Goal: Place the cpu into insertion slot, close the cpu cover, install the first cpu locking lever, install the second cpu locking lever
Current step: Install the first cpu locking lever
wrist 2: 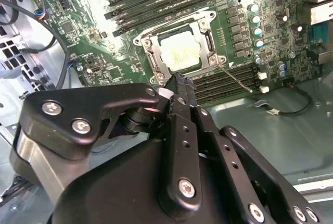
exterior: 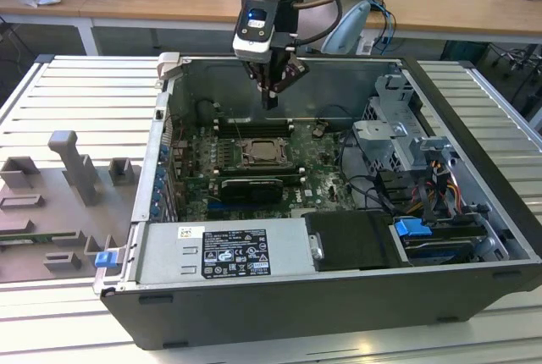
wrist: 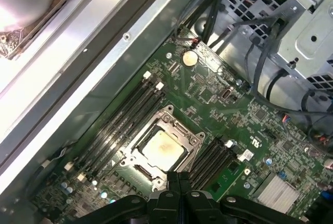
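The cpu (wrist 2: 179,52) (wrist: 164,148) lies flat in the insertion slot (exterior: 265,153) on the green motherboard (exterior: 318,173). Its pale metal top shows through the cpu cover (wrist 2: 150,51) (wrist: 136,141), a silver frame lying down around it. From one corner of the socket a thin metal lever (wrist 2: 238,82) angles out over the memory slots. My gripper (exterior: 270,102) (wrist 2: 177,81) (wrist: 177,179) hangs above the board, just behind the socket in the exterior view. It is shut, with the fingers pressed together and nothing between them.
The motherboard sits inside an open computer case (exterior: 254,313). A power supply (exterior: 224,251) is at the front and a drive cage with cables (exterior: 415,161) at the exterior view's right. Long black memory slots (wrist: 127,112) flank the socket. A grey fixture tray (exterior: 59,203) lies left of the case.
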You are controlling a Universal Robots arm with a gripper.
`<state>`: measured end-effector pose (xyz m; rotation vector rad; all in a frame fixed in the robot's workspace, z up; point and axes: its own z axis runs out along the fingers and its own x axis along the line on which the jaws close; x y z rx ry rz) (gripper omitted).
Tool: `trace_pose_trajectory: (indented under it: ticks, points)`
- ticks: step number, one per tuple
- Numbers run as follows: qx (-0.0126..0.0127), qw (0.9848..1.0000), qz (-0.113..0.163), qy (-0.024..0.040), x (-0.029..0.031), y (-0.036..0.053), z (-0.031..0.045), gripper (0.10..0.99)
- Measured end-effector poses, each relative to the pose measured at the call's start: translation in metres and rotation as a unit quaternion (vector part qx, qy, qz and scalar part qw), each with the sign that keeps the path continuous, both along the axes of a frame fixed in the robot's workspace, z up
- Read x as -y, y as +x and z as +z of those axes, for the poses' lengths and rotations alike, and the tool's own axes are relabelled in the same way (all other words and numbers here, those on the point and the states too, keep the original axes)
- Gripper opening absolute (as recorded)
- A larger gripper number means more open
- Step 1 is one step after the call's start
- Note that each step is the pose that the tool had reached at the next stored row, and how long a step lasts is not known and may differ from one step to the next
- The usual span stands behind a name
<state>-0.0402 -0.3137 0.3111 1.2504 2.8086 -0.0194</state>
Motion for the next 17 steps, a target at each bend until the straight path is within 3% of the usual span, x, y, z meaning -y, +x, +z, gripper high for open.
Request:
trace_pose_trajectory:
  ticks: [3, 7, 9, 11, 12, 17]
  points:
    - [0.0000, 0.9996, 0.029, 0.0000, 0.0000, 0.0000, -0.0001, 0.106]
    - [0.0000, 0.9971, 0.077, 0.0000, 0.0000, 0.0001, -0.0005, 0.106]
    - [0.0000, 0.9935, 0.114, 0.0000, 0.0000, 0.0001, -0.0009, 0.106]
    - [0.0000, 0.9912, 0.132, 0.0000, 0.0000, 0.0001, -0.0010, 0.106]
    - [0.0000, 0.9886, 0.151, -0.0001, 0.0000, 0.0001, -0.0011, 0.106]
    - [0.0000, 0.9797, 0.200, 0.0000, 0.0000, 0.0001, -0.0014, 0.106]
